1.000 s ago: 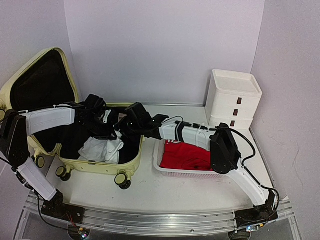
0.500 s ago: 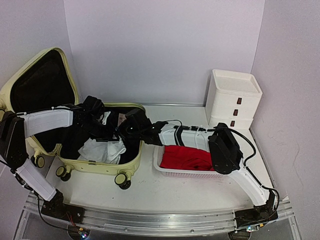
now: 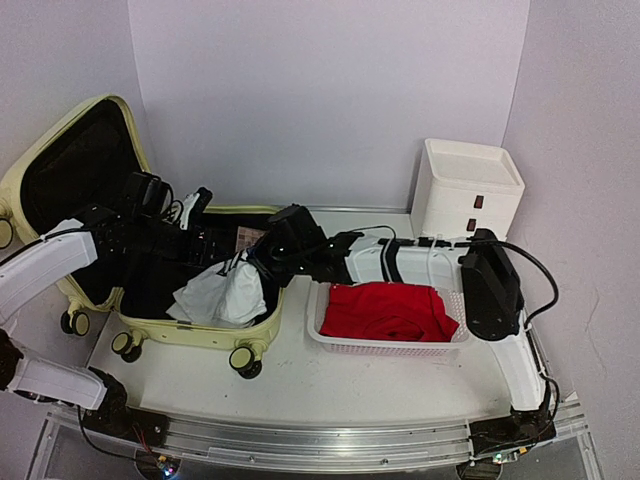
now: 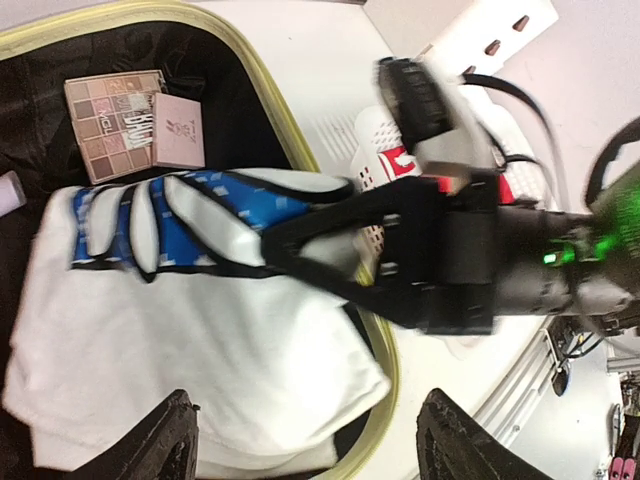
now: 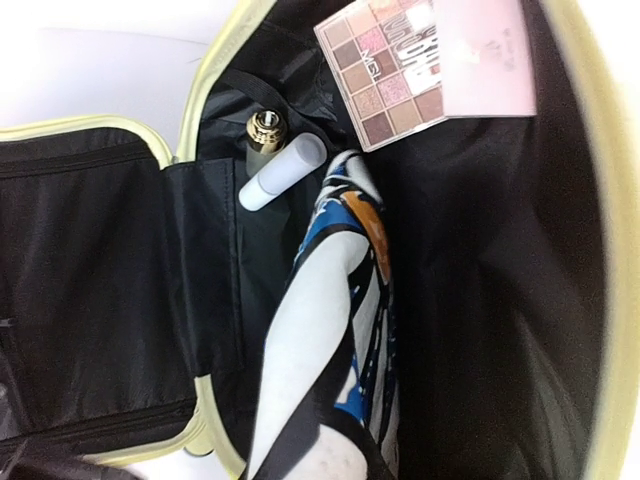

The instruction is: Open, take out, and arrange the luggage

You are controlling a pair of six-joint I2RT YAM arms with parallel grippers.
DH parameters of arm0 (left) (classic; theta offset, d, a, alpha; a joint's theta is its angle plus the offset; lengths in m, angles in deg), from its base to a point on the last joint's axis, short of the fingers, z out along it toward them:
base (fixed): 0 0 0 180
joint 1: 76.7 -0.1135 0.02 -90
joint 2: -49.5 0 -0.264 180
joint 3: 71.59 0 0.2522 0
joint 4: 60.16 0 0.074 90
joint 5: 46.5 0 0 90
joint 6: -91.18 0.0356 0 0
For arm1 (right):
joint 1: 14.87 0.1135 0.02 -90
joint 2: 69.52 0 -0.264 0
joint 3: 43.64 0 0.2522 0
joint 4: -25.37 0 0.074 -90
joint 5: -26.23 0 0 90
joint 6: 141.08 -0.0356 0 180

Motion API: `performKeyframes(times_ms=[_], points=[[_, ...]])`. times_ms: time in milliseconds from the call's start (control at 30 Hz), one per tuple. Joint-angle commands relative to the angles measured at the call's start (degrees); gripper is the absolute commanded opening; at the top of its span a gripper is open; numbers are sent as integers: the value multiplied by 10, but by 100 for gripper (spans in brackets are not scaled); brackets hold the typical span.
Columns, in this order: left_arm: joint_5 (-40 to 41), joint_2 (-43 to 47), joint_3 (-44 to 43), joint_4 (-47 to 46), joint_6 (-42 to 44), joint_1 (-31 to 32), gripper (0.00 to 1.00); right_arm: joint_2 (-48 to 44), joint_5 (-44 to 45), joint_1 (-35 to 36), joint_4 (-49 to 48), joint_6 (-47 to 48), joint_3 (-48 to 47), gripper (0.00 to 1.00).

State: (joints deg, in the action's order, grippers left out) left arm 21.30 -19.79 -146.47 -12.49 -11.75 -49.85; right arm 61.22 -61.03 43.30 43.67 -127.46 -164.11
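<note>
Luggage (image 3: 190,335) open at bench's left edge, lid up. Right gripper (image 4: 290,245) clamped on white-blue shirt (image 4: 200,330) inside; left gripper (image 4: 315,440) spread wide above it. Gold-capped bottle (image 5: 262,130) only visible from right wrist.

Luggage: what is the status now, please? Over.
Left gripper open over white shirt. Right gripper shut on it. Luggage open, palette inside. Luggage wall between shirt and basket.

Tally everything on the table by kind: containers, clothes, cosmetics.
Containers: 3 (suitcase, basket, drawer box)
Clothes: 2 (white shirt, red garment)
Cosmetics: 4 (palette, pink box, white tube, gold-capped bottle)
Total: 9
</note>
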Motion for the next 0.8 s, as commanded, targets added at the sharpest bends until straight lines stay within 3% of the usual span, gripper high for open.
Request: performKeyframes(times_ms=[0,333,600,767], points=[[26,14,-19,11,17,0,75,-114,21,-4,-35,-25,54,0],[24,-5,-38,11,9,0,76,-270,15,-47,34,-86,210,0],[17,-20,-56,10,2,0,76,-363,-49,-132,96,-98,302,0],[9,-34,-67,10,-3,0,76,-369,-119,-178,128,-77,308,0]])
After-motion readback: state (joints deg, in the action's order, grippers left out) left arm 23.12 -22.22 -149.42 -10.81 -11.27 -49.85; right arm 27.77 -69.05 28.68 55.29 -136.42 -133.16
